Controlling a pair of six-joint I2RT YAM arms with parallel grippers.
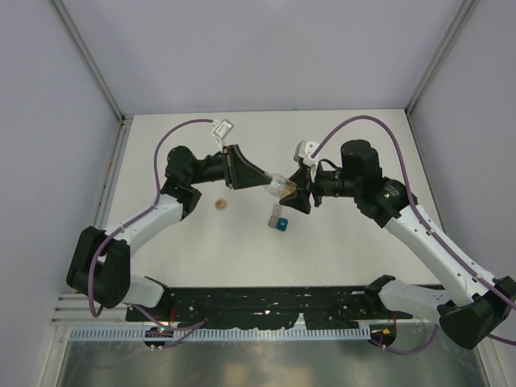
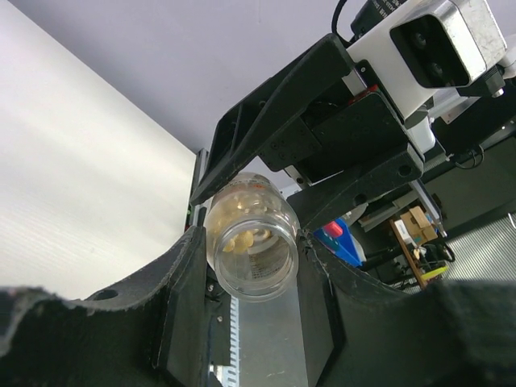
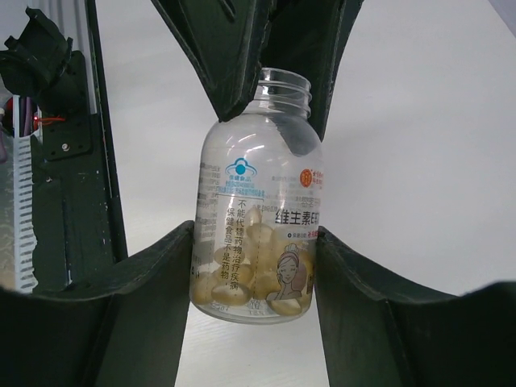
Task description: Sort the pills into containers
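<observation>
An orange-brown cap (image 1: 219, 204) lies alone on the table (image 1: 364, 119). The left claw (image 1: 260, 178) clenches the open neck of a clear bottle (image 1: 278, 187), pills (image 3: 242, 274) heaped inside. Just below, the grey box (image 1: 274, 218) touches the teal box (image 1: 281, 226), their contents too small to make out. The right claw (image 1: 293, 195) clamps the bottle's base

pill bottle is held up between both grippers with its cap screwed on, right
No, it is uncapped: in the right wrist view the pill bottle has a bare, open neck. It is held up between the left gripper and right gripper.
</observation>
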